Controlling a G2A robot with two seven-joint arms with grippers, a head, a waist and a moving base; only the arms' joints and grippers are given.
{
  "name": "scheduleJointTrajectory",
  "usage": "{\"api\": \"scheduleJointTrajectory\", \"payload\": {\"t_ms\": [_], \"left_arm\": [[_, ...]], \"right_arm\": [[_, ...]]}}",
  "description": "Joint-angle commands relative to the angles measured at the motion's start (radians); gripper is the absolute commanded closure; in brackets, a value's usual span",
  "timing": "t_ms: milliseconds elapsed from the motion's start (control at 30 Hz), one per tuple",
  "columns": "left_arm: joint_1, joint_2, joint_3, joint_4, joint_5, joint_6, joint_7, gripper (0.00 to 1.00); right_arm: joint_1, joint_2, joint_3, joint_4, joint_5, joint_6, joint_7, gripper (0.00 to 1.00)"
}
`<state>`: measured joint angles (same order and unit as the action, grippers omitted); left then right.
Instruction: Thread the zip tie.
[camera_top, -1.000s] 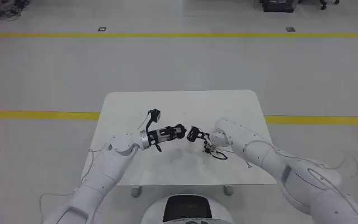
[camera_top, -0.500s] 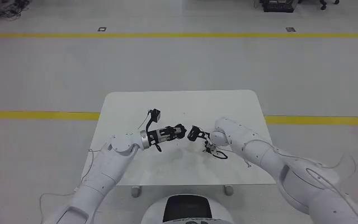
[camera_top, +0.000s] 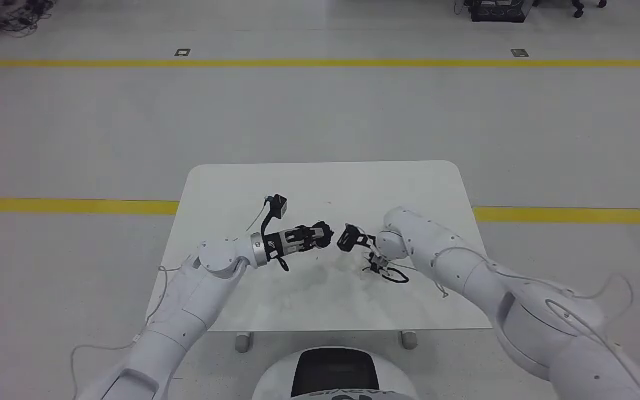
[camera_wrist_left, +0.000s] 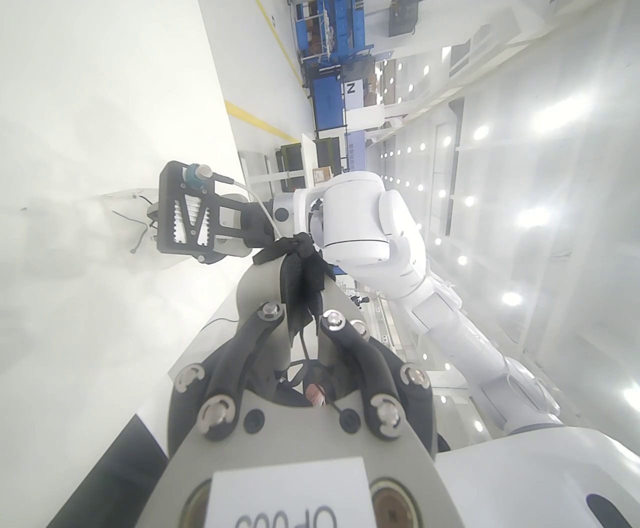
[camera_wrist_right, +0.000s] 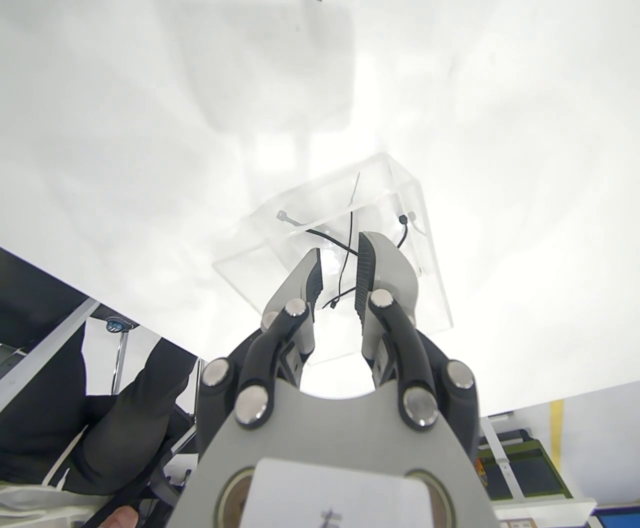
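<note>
— Hovering above the clear box (camera_wrist_right: 385, 175) on the desk (camera_top: 230, 190), why is the right claw (camera_wrist_right: 340, 247) spread?
— To straddle the black zip tie (camera_wrist_right: 348, 235) lying inside, I'd say, ready to pinch.
— The left claw (camera_top: 321, 235)?
— Near it, likely waiting to receive; it's closed.

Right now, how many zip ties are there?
3 zip ties: one inside the open right gripper, one crossing it, one curled by the box wall; more may be hidden.

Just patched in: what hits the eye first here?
The left gripper's tip nearly meets the right arm's wrist camera over the middle of the white table. Under the right gripper sits a clear box of black zip ties, one strand running between its open fingers.
</note>
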<state>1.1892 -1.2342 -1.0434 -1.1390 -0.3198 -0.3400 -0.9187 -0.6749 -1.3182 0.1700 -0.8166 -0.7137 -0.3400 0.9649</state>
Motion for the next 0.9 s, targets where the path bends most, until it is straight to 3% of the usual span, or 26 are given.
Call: {"api": "scheduleJointTrajectory", "payload": {"t_ms": [0,867], "left_arm": [[0.0,0.0,0.0,0.0,0.0,0.0,0.0,1.0],[0.0,0.0,0.0,0.0,0.0,0.0,0.0,1.0]], "right_arm": [[0.0,-0.005,0.0,0.007,0.0,0.0,0.003,0.85],[-0.004,-0.046,0.0,0.079,-0.019,0.0,-0.006,0.94]]}}
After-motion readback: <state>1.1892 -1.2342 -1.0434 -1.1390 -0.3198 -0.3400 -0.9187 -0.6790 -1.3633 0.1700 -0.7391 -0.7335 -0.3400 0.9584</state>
